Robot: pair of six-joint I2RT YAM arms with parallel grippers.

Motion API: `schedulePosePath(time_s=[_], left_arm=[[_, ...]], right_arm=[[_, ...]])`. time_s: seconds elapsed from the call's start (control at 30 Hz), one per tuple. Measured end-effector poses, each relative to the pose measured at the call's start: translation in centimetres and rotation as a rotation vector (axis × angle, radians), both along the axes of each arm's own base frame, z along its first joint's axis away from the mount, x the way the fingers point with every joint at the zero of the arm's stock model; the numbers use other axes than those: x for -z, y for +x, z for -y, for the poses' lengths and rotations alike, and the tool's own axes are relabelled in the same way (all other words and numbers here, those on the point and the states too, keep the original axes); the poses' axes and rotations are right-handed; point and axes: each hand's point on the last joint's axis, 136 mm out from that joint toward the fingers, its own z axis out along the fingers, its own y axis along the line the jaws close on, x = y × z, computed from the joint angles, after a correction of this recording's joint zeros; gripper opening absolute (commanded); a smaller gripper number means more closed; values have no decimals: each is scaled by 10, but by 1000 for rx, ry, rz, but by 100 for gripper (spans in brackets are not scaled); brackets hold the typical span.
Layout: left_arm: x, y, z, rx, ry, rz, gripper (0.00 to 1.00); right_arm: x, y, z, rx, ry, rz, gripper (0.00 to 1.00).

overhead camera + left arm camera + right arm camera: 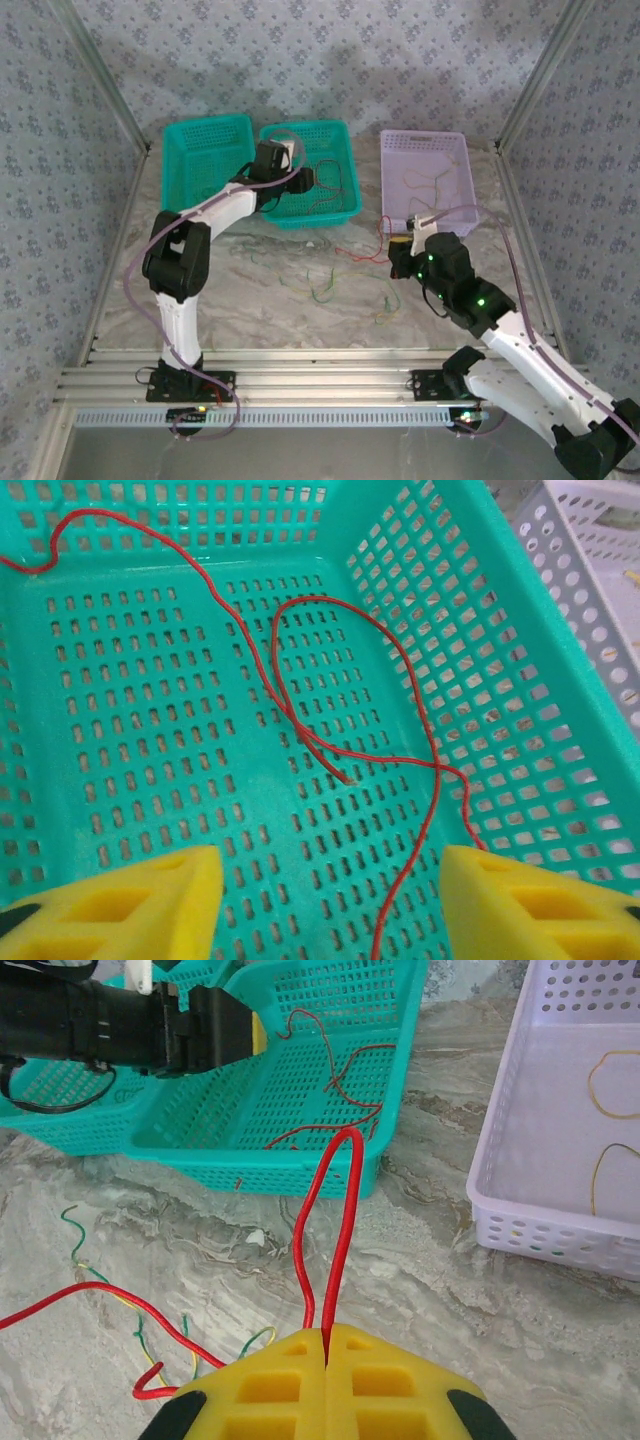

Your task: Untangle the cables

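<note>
While I watched from the remote station, the right gripper sat nearest to me, right of centre over the marble-patterned table, its yellow pads pressed flat together on a red cable. That cable rose from the pinch as a narrow upright loop, both strands side by side, its top bend seen against the front wall of the middle teal basket. To the left of the gripper a second red strand ran across the table surface, and beside it lay the loose green and yellow cables, scattered and partly crossing one another near the table's centre. Farther back, the left arm reached diagonally from its base at the near left toward the middle teal basket, and the left gripper hung inside it with its two yellow pads spread wide and nothing between them but the perforated basket floor and one slack red strand that neither pad touched. On that floor lay the red cables, one curling into a tall loop and crossing another near the middle, with a tail running off to the far left corner. At the far left stood the left teal basket, touching the middle one. At the far right stood the lilac basket, and in it lay thin cream cables, bent into loose curves on its pale floor, well apart from both grippers.
</note>
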Motion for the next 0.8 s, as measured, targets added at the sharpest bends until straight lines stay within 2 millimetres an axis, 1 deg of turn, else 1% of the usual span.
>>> schedulePosePath(time_s=[0.07,0.13,0.23,0.33,0.37,0.43,0.47,0.5,0.57,0.63,0.7,0.8], left_arm=[[-17,-2,0,5,-10,9,74],[-44,-3,2,13,-35,42,79],[-96,-14,0,21,-82,112,88],[-154,-32,-8,20,-135,198,99],[-173,-39,-12,18,-153,228,100],[-205,-53,-18,15,-180,281,100],[-219,-60,-23,7,-191,306,100],[-229,-67,-28,1,-200,322,100],[-243,-81,-38,-23,-215,341,100],[-244,-92,-47,-52,-219,335,100],[-237,-102,-57,-86,-211,314,100],[-214,-118,-74,-139,-188,262,100]], right_arm=[[-4,7,-2,10,-12,-8,0],[-7,15,-7,14,-25,-23,0],[-9,33,-15,18,-43,-55,0],[-8,55,-21,27,-47,-93,0],[-9,63,-23,29,-46,-104,0],[-12,81,-28,35,-47,-120,0],[-14,89,-32,32,-46,-124,0],[-17,97,-36,28,-46,-128,0],[-24,114,-46,19,-40,-128,0],[-29,128,-55,12,-36,-126,0],[-31,143,-62,9,-36,-131,0],[-29,166,-74,0,-37,-150,0]])
